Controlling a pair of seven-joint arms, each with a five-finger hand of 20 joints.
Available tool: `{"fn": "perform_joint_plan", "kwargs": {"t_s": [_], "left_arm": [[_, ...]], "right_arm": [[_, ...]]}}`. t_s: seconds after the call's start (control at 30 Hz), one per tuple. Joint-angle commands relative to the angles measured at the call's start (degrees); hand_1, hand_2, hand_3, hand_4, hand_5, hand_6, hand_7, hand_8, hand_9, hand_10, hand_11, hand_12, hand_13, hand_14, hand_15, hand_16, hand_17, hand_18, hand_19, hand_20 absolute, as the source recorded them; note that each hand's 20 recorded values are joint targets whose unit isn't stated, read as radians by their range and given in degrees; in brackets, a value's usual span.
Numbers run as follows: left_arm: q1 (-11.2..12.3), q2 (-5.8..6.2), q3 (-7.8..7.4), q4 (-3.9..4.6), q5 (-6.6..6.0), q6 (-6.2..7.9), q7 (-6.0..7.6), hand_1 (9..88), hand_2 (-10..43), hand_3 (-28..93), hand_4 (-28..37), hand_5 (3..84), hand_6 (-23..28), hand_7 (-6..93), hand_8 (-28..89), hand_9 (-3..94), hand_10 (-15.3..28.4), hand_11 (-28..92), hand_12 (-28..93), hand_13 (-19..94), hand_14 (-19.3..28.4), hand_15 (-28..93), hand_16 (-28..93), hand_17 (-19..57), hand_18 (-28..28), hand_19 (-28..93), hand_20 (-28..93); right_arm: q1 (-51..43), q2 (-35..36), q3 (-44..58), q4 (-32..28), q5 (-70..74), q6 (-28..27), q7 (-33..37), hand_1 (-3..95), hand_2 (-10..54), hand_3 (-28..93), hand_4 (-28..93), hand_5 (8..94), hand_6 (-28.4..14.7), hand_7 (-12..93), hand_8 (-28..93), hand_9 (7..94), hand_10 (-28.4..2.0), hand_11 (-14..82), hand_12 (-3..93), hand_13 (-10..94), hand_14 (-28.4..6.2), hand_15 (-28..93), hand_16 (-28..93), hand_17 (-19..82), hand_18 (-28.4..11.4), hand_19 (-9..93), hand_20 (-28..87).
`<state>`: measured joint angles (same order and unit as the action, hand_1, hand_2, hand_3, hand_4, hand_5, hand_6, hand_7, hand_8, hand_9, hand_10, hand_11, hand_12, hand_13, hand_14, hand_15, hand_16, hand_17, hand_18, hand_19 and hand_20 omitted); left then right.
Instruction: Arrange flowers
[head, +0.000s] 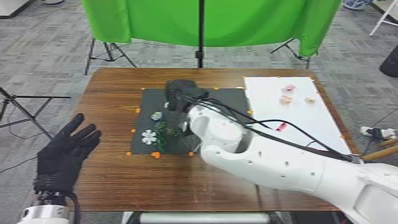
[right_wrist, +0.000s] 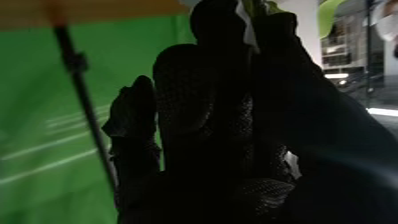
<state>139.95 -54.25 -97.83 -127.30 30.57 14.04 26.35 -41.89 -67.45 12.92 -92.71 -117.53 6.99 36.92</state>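
Note:
My right hand (head: 184, 91) is over the upper part of the dark mat (head: 197, 146) in the head view. In the right wrist view, the thumb and fingers of that hand (right_wrist: 204, 107) pinch a flower, with a bit of its green (right_wrist: 274, 8) visible at the tips; the rest is hidden. On the mat's left part lie a white flower (head: 148, 136) and a small pale flower (head: 156, 116), with green stems (head: 161, 142) beside them. Small pink flowers (head: 288, 88) rest on the white sheet (head: 315, 119). My left hand (head: 64, 159) is open at the table's left edge.
Orange pieces (head: 155, 155) line the mat's edges. A red part of the right arm's cable shows over the white sheet, near the right forearm, which crosses the table (head: 115, 182). Behind the table stands a green cloth (head: 160, 22) with a dark pole (head: 201, 37).

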Motion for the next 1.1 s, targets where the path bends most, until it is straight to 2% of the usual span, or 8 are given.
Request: {"fn": "perform_joint_plan", "kwargs": {"t_s": [0.03, 0.33, 0.5, 0.63, 0.7, 0.8, 1.03, 1.1], "left_arm": [[-0.63, 1.07, 0.12, 0.04, -0.65, 0.40, -0.97, 23.3, 5.7, 82, -26.0, 35.8, 7.6, 12.5, -10, 35.4, 20.8, 18, 11, 22, 28.4, 41, -8, -10.7, 28.4, 59, -1], [-0.95, 2.05, 0.45, 0.22, -1.18, 0.43, -0.76, 23.2, 6.2, 82, -26.2, 36.0, 7.5, 12.6, -10, 37.1, 21.3, 18, 12, 25, 28.4, 40, -8, -10.7, 28.4, 59, -2], [-0.92, 2.96, 0.84, 0.25, -1.85, 0.81, -0.05, 23.2, 6.2, 82, -26.1, 36.0, 7.6, 12.5, -10, 37.5, 21.3, 17, 12, 25, 28.4, 40, -8, -10.6, 28.4, 60, -3], [-0.64, 2.63, 0.62, 0.21, -1.74, 0.66, -0.24, 23.2, 6.4, 82, -26.2, 36.1, 7.6, 12.5, -10, 38.0, 21.3, 17, 13, 26, 28.4, 40, -7, -10.6, 28.4, 60, -4], [-0.73, 2.30, 0.55, 0.23, -1.41, 0.59, -0.67, 23.3, 6.4, 81, -26.3, 36.2, 7.6, 12.6, -10, 38.5, 21.3, 17, 13, 26, 28.4, 40, -7, -10.5, 28.4, 60, -4], [-0.78, 2.47, 0.74, 0.22, -1.57, 0.71, -0.49, 23.2, 6.4, 81, -26.3, 36.3, 7.6, 12.6, -10, 38.9, 21.3, 17, 13, 26, 28.4, 40, -7, -10.5, 28.4, 61, -5], [0.01, 1.73, 0.66, -0.02, -1.58, 1.03, -0.76, 23.2, 6.3, 82, -26.2, 36.4, 7.6, 12.7, -10, 38.9, 21.3, 17, 13, 26, 28.4, 39, -7, -10.5, 28.4, 61, -7], [0.18, 0.88, 0.33, -0.04, -0.95, 0.57, -1.78, 23.3, 6.0, 82, -26.1, 36.4, 7.6, 12.8, -10, 38.5, 21.3, 17, 13, 25, 28.4, 39, -7, -10.5, 28.4, 61, -7]], "right_arm": [[-1.08, -2.62, -3.44, 2.03, -1.80, -1.92, 2.23, 59.2, -9.5, 66, -28, 82.0, 2.4, 19, 0, 87.7, -6.6, 17.4, 35.5, 73, -4.4, 66, 27, 34, -19.3, 84, 45], [-0.33, -2.69, -4.84, 3.94, -2.27, -0.30, 4.63, 58.4, -9.5, 66, -28, 80.1, 1.9, 17, -1, 84.4, -7.3, 20.0, 35.6, 69, -4.4, 67, 28, 32, -19.5, 83, 46], [-1.50, -2.37, -3.47, 3.24, -2.53, -3.76, 4.02, 56.8, -9.5, 66, -28, 77.7, 1.5, 16, -2, 82.5, -7.5, 22.1, 34.9, 68, -5.6, 69, 27, 31, -20.2, 83, 46], [-3.19, -2.22, -1.14, 2.20, -3.72, -7.73, 2.32, 51.5, -9.5, 67, -28, 72.0, 1.6, 16, -5, 78.8, -8.1, 28.1, 32.9, 65, -8.2, 75, 22, 28, -21.9, 84, 49], [-3.58, -2.31, -0.58, 2.02, -4.04, -8.72, 2.40, 47.4, -9.5, 70, -28, 68.1, 2.1, 17, -13, 71.4, -9.5, 40.9, 28.7, 61, -9.4, 80, 21, 25, -23.0, 84, 52], [-4.09, -2.19, 0.40, 1.52, -3.96, -9.91, 2.29, 44.3, -9.5, 73, -28, 66.0, 1.5, 16, -13, 66.9, -11.2, 48.1, 24.2, 59, -10.3, 82, 21, 24, -23.6, 85, 53], [-4.57, -0.40, 2.37, -1.25, -3.39, -10.60, 1.87, 39.3, -9.5, 78, -28, 63.0, 0.2, 16, -13, 62.0, -14.3, 54.3, 19.8, 55, -12.1, 85, 20, 22, -24.3, 85, 54], [-5.50, 0.50, 4.06, -2.80, -2.72, -10.04, 1.77, 37.9, -9.5, 78, -28, 62.0, -0.4, 15, -13, 60.8, -15.0, 54.7, 19.5, 55, -12.7, 85, 20, 22, -24.7, 85, 55]]}}
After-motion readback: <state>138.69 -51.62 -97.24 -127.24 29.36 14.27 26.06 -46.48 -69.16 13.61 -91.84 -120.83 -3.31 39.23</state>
